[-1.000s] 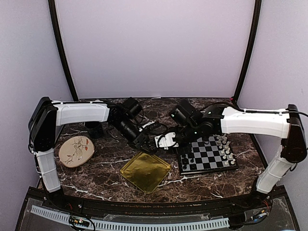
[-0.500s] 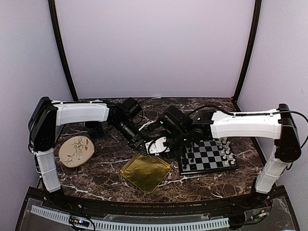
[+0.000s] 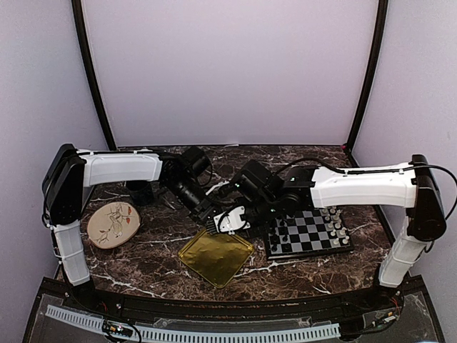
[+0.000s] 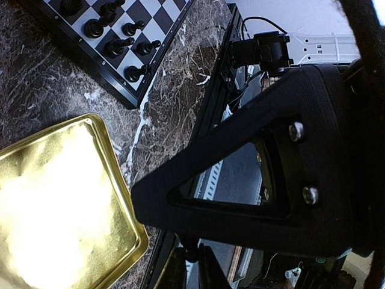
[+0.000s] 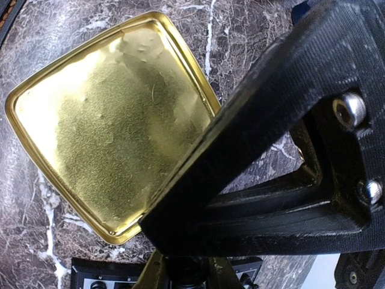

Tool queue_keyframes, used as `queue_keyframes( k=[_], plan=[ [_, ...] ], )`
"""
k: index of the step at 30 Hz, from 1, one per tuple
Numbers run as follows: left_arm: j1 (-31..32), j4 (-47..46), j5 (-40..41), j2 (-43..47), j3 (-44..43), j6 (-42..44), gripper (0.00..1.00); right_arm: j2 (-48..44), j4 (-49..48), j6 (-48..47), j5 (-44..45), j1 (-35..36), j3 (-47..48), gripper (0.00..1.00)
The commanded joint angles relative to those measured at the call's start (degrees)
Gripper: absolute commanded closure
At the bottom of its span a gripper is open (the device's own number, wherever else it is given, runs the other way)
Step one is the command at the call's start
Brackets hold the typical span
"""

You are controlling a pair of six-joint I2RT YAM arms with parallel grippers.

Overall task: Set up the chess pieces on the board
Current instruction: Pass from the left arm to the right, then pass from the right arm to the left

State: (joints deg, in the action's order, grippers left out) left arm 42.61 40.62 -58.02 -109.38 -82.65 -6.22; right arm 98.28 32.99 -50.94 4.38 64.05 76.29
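Note:
The board (image 3: 308,230) lies at the right of the table, with black chess pieces (image 3: 280,236) along its left side and white ones (image 3: 335,218) along its right. Both grippers meet tip to tip just above the far corner of the gold tray. In the left wrist view, my left gripper (image 4: 192,265) is shut on a small black chess piece (image 4: 191,253). My right gripper (image 5: 186,271) has its fingers closed around a dark rounded piece. From above, the left gripper (image 3: 211,221) and right gripper (image 3: 221,221) hide the piece. Several black pieces (image 4: 114,47) show on the board (image 4: 150,24).
A square gold tray (image 3: 216,254) sits front centre on the marble table, directly under the grippers, and its inside looks bare (image 5: 108,120). A round floral plate (image 3: 113,224) lies at the left. The right forearm reaches across the board's far left corner.
The right arm shifted a little left beside the left gripper's tip, and its jaws closed in. The left gripper stayed shut and almost still.

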Motion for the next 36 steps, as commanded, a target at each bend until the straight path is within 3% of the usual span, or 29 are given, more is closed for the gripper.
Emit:
queue_keyframes(
  k=[1,5,9,13,18,22,25,30,36],
  plan=[
    [-0.13,0.33,0.77,2.68,-0.05,0.69,0.87,0.26,-0.36,0.89,-0.26,0.6,0.48,0.87],
    [-0.56,-1.08,2.89,4.77,0.31,0.24,0.71,-1.42,-0.91,3.43,-2.42,-1.01,-0.88,0.88],
    [-1.12,-6.98,5.17,9.04,3.38,-2.06,0.65,-4.22,-1.07,6.89,-7.91,-4.52,-2.11,0.88],
    [-1.12,-21.02,9.82,15.13,9.52,-7.96,0.64,-7.4,-2.03,11.43,-15.62,-9.59,-3.34,0.88],
    [-0.74,-48.29,19.28,23.34,20.95,-14.27,0.6,-11.43,-3.83,18.44,-27.0,-18.59,-4.7,0.88],
    [-0.23,-57.54,26.24,22.8,22.43,-18.22,0.58,-13.75,-7.37,22.96,-32.36,-23.57,-7.06,0.87],
    [0.91,-64.54,28.58,19.91,21.65,-23.66,0.58,-14.57,-9.69,25.04,-30.6,-24.85,-8.41,0.87],
    [4.13,-68.75,32.4,13.86,16.51,-27.92,0.58,-15.36,-12.81,28.87,-25.5,-26.26,-8.93,0.87],
    [5.97,-65.29,32.69,8.18,8.58,-28.76,0.58,-15.83,-13.66,30.34,-23.17,-27.29,-9.04,0.87]
  ],
)
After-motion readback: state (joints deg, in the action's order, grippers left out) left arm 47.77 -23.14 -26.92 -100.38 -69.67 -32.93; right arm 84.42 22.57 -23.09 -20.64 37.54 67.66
